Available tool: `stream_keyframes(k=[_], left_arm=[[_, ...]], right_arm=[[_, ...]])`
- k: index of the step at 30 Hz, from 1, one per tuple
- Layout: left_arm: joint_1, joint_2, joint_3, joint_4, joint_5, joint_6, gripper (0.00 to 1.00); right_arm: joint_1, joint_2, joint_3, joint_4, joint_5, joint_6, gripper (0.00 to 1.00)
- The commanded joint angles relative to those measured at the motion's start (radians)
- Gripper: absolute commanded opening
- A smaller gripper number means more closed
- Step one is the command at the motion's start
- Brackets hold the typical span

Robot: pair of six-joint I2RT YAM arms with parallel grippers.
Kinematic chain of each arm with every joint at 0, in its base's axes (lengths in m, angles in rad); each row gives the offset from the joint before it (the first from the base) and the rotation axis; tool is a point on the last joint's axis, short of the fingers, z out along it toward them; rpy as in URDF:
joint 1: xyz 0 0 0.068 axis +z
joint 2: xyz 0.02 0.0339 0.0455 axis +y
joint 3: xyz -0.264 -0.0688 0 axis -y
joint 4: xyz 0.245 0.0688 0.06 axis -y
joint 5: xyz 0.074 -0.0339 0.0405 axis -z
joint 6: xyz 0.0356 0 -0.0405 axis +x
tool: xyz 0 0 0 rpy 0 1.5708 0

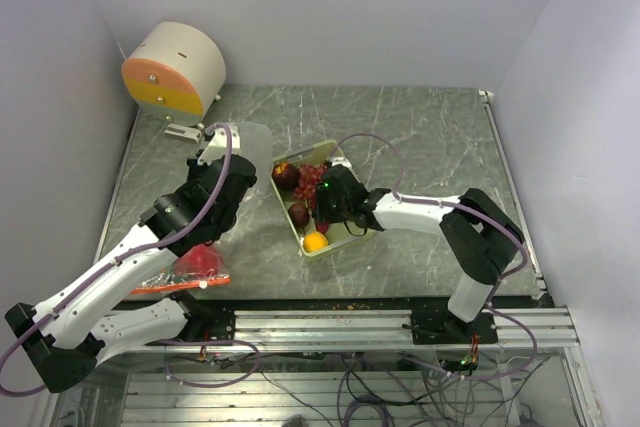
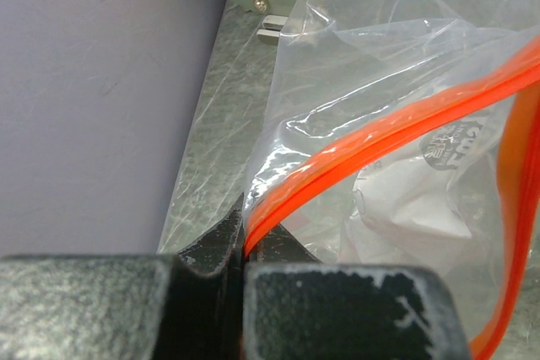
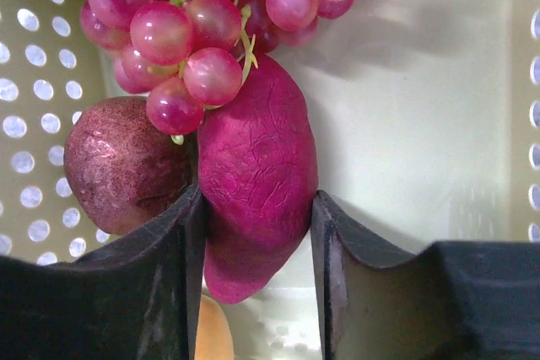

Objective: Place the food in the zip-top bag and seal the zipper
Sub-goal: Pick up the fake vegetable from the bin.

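One tray [image 1: 343,244] holds one grape bunch [image 3: 211,31], one sweet potato [image 3: 257,174], one orange [image 1: 316,242] and, it seems, two dark round fruits [image 1: 286,174]; two bags [image 2: 380,56].

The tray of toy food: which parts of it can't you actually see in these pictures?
- Right wrist view: the orange is only a sliver behind a finger. The same finger covers part of the dark fruit. The top edge cuts off the grape bunch.
- Top view: the right gripper hangs over the tray and hides most of the sweet potato.
- Left wrist view: no tray at all, only the zip-top bag.
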State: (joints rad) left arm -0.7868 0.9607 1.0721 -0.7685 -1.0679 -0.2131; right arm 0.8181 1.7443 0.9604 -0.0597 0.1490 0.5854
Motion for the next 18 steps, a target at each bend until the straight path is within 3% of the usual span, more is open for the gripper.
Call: stream_keyframes(k=[1,5,10,18], left_arm=[[0.005,0.013,0.007,0.013,0.013,-0.002,0.07],[0.005,0.005,0.019,0.015,0.043,-0.002,0.07],[0.005,-0.017,0.018,0.054,0.120,-0.009,0.07],[0.005,0.008,-0.051,0.181,0.310,-0.077,0.07]], right_arm=[[-0.003,0.020,-0.022,0.041,0.000,-0.017,0.28],[-0.002,-0.101,-0.068,0.071,0.003,-0.039,0.08],[0.001,-0.351,-0.115,0.107,-0.045,-0.073,0.04],[0.028,-0.589,-0.201,0.362,-0.313,-0.036,0.04]])
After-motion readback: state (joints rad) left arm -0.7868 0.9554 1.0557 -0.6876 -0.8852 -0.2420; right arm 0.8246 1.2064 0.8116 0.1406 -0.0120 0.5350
